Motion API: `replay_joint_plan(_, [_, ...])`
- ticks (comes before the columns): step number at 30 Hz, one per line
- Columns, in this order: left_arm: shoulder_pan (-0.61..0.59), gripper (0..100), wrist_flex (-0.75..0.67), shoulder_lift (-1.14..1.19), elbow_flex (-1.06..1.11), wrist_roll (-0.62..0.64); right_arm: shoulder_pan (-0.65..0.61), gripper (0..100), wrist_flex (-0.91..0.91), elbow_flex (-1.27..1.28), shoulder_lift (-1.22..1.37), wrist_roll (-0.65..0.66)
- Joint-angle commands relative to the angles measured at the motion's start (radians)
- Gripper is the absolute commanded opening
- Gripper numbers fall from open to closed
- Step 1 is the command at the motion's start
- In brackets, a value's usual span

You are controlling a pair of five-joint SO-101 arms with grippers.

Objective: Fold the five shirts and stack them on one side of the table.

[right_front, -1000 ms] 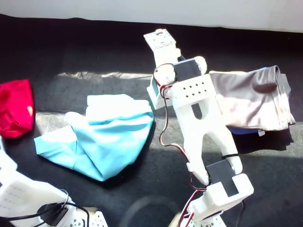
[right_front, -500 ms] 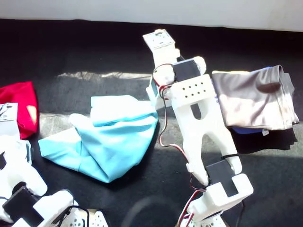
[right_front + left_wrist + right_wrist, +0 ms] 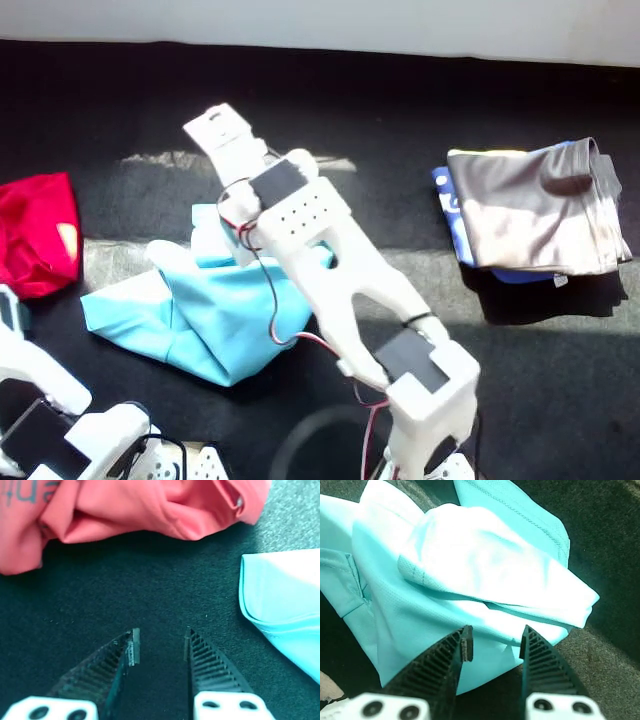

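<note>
A crumpled light blue shirt [image 3: 205, 310] lies left of the table's middle. My right arm [image 3: 330, 260] stretches from the near edge to above its far part. In the right wrist view my right gripper [image 3: 496, 642] is open just above the light blue shirt [image 3: 470, 565], nothing between its fingers. A bunched red shirt [image 3: 35, 235] lies at the far left. My left gripper [image 3: 160, 645] is open over bare dark cloth, with the red shirt [image 3: 140, 510] ahead and the blue shirt's corner [image 3: 285, 605] beside it. A folded stack [image 3: 530, 210], grey on top and blue beneath, sits at the right.
The table [image 3: 130, 100] is covered in black cloth, with a sunlit band across its middle. A white wall runs along the far edge. My left arm's base [image 3: 60, 430] sits at the near left corner.
My right arm swung left from beside the grey stack to above the light blue shirt. My left arm rose beside the red shirt.
</note>
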Motion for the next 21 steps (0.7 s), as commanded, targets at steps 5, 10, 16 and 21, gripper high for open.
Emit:
replay_joint_plan(5, [-0.081,16,0.021,-0.035,-0.053,-0.025,-0.148,23.8,0.028,-0.242,0.170,-0.028])
replay_joint_plan(10, [-0.125,16,0.021,-0.036,-0.050,-0.023,-0.202,23.8,0.047,-0.246,0.265,-0.025])
replay_joint_plan(16, [-0.151,16,0.133,-0.036,-0.047,-0.023,-0.025,12.6,0.025,-0.263,0.374,-0.025])
replay_joint_plan(21, [-0.142,16,0.204,-0.038,-0.048,-0.023,0.194,0.7,0.021,-0.352,0.367,-0.026])
